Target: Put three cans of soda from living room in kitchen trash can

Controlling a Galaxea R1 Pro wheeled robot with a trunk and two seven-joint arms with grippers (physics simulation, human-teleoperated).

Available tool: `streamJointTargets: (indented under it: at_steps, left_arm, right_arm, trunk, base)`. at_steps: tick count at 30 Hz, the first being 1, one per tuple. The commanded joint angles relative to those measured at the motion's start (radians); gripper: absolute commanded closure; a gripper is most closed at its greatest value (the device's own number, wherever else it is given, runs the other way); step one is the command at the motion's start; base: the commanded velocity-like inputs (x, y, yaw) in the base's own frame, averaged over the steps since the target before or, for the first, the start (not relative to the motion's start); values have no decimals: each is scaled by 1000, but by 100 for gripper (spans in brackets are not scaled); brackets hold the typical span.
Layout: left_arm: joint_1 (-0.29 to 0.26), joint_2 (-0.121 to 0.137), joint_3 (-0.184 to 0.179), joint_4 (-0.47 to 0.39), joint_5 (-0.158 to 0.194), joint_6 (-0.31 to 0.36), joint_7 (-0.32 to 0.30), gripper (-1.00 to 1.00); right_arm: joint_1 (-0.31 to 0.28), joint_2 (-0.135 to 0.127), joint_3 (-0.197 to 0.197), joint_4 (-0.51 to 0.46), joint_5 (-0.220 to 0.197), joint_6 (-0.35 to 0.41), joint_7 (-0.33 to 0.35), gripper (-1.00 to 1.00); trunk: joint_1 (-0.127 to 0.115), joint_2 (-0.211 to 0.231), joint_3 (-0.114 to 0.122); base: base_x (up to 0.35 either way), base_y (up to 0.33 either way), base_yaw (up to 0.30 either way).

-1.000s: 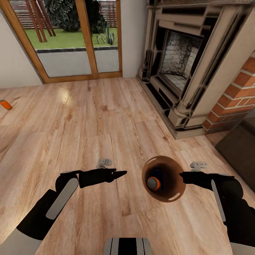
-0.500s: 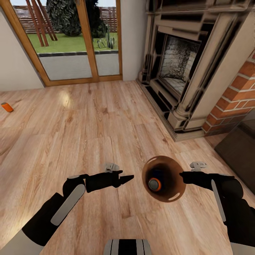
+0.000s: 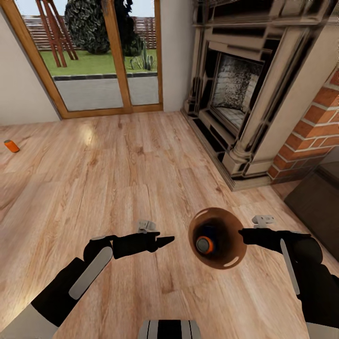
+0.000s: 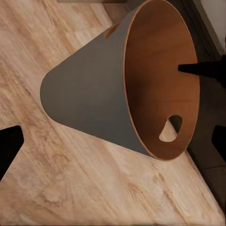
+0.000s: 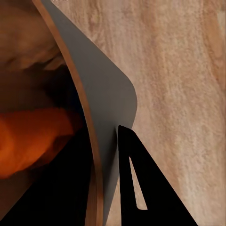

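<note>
The brown tash can [image 3: 226,256] hangs tilted above the wood floor, its opening facing the head camera. My right gripper [image 3: 242,234] is shut on its right rim; in the right wrist view one finger [image 5: 136,188] lies against the bin's grey outer wall [image 5: 103,108]. One orange can of soda [image 3: 205,244] lies inside the bin, an orange blur [image 5: 33,136] in the right wrist view. A second orange can [image 3: 11,146] lies on the floor at the far left. My left gripper [image 3: 165,241] hovers left of the bin, open, apart from it. The left wrist view looks at the bin's side [image 4: 89,99].
A stone and brick fireplace [image 3: 235,94] stands at the back right. A dark low bench [image 3: 315,197] is at the right edge. Glass garden doors [image 3: 94,56] fill the back wall. Light plank floor [image 3: 117,179] stretches ahead and to the left.
My left gripper has moved right, closer to the bin. The whole view has shifted slightly with the camera. The right gripper and bin hold the same pose.
</note>
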Motion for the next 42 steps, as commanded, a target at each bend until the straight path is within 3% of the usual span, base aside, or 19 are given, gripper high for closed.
streamJointTargets:
  at_steps: [1,9,12,14,16,17,20,24,31,42]
  left_arm:
    - [0,2,0,1,1,0,0,-100]
    - [0,13,0,4,5,0,-1,-100]
    - [0,34,0,4,32,-3,-2,-100]
    - [0,67,0,2,65,-6,-10,-100]
    - [0,117,0,2,85,-9,-53,-100]
    - [0,150,-1,3,90,-30,-89,-100]
    - [0,200,-1,2,93,-115,-123,-100]
    - [0,220,-1,3,88,-168,-133,-100]
    - [0,252,-1,1,92,-191,-140,-100]
    - [0,259,-2,-4,97,-191,-142,-100]
  right_arm:
    - [0,0,2,0,-28,6,6,100]
    - [0,-1,-3,1,-28,6,6,100]
    - [0,-2,-4,0,-28,6,6,100]
    - [0,-5,-5,1,-28,6,6,100]
    - [0,-9,-4,0,-28,6,6,100]
    - [0,-10,-2,1,-28,6,6,100]
    - [0,-11,0,0,-28,6,6,100]
    - [0,-11,-1,1,-28,6,6,100]
    - [0,-11,4,1,-28,6,6,100]
    - [0,-12,-5,0,-28,6,6,100]
  trunk:
    - [0,0,2]
    - [0,0,15]
    - [0,0,19]
    - [0,0,23]
    - [0,0,26]
    - [0,0,27]
    - [0,0,32]
    - [0,0,39]
    - [0,0,50]
    - [0,0,67]
  base:
    - [0,0,0]
    - [0,0,0]
    - [0,0,0]
    - [0,0,0]
    - [0,0,0]
    - [0,0,0]
    - [0,0,0]
    - [0,0,0]
    - [0,0,0]
    - [0,0,0]
